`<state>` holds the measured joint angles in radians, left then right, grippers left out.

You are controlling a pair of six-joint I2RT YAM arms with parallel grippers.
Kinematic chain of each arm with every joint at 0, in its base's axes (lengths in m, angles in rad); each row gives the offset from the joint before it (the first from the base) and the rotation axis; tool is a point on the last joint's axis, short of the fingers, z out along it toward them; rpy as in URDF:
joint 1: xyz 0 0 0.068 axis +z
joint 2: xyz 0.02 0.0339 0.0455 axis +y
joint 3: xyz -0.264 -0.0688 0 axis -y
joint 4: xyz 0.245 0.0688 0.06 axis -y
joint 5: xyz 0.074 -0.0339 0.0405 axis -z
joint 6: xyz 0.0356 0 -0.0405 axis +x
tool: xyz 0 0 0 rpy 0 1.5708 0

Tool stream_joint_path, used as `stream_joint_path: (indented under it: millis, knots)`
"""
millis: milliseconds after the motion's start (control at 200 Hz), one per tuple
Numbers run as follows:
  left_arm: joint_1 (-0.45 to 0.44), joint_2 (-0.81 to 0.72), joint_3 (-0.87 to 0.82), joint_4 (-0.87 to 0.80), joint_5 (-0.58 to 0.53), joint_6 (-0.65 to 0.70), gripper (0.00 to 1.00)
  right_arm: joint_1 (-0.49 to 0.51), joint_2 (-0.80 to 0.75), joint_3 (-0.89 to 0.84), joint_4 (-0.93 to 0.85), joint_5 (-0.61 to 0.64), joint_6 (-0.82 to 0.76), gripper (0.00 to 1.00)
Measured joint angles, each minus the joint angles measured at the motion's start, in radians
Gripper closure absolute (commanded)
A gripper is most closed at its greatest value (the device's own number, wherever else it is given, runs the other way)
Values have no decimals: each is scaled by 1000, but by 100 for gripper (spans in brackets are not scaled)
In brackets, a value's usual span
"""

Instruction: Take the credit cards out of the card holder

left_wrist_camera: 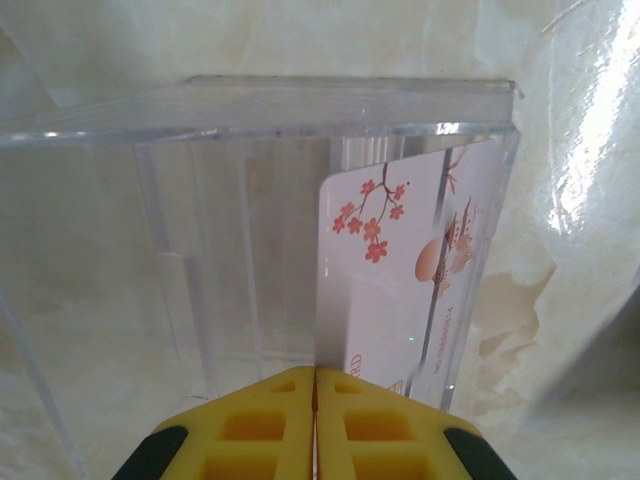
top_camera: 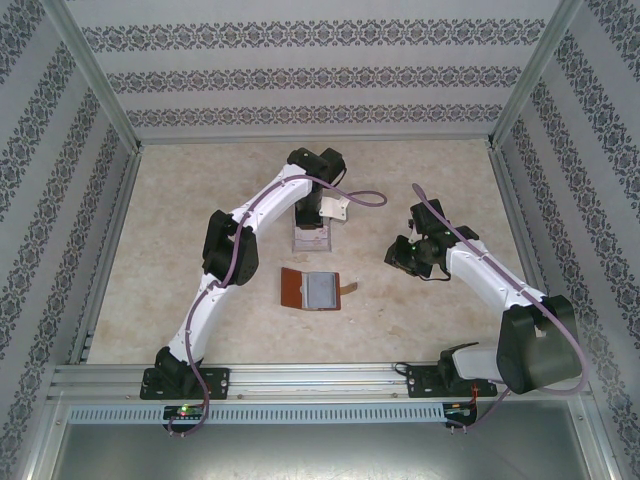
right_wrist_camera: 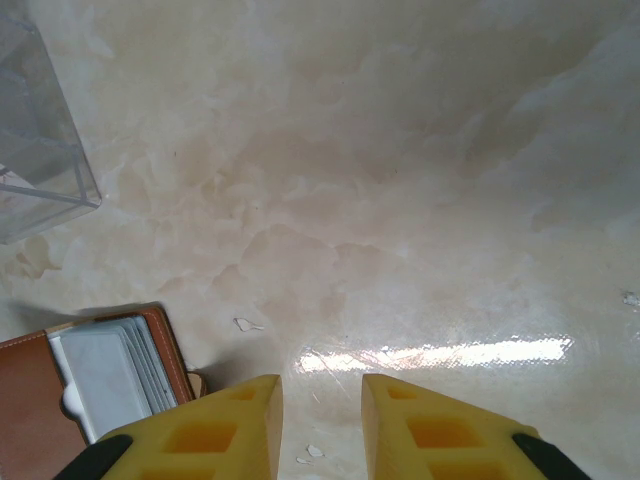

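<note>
Right up close, the left claw's yellow fingers (left_wrist_camera: 250, 430) are pressed flat together, and beyond them lies a white credit card (left_wrist_camera: 400, 270) printed with red blossoms. So the left claw (left_wrist_camera: 315, 375) is clamped shut on nothing. The card's far end shows through the wall of the clear plastic tray (left_wrist_camera: 200, 130).

From above, the left claw (top_camera: 308, 215) hangs over the tray (top_camera: 310, 240), which sits about mid-counter, a little toward the far edge. The white card (top_camera: 337, 208) lies in the tray below the claw.

Just nearer than the tray, toward the near edge of the counter (top_camera: 180, 220), the card holder (top_camera: 310, 288) lies spread open and flat. It's reddish-brown leather outside with grey-blue pockets up, and its narrow tab (top_camera: 350, 290) sticks out to the right. In the right wrist view, a stack of pale cards (right_wrist_camera: 105, 375) is tucked in the holder's pocket.

Over on the right, the right claw (right_wrist_camera: 320, 390) hovers above bare counter (right_wrist_camera: 400, 200), just beside the card holder (right_wrist_camera: 30, 400). Its fingers are parted a modest way with nothing between them. From overhead it (top_camera: 405, 255) sits well right of the holder, apart from the tab.
</note>
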<state>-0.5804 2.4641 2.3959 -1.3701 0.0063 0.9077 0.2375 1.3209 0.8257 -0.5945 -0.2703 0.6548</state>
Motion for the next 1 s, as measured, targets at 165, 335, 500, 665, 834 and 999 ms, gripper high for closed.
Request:
stream_joint_path:
  millis: [165,335,500,665,834,999]
  knots:
    - [0,0,0,-2,25,-14,90,0,0,0,0,0,0,71]
    - [0,-6,0,-2,45,-33,90,0,5,1,0,-1,0,71]
    - [0,-39,-1,-1,54,-81,92,1,15,4,1,-7,0,71]
    - [0,-95,-37,38,53,-178,94,14,35,11,13,-8,0,72]
    - [0,-145,-161,119,34,-237,95,30,59,16,24,-11,0,72]
    - [0,-144,-232,159,10,-255,95,34,63,17,28,-11,0,72]
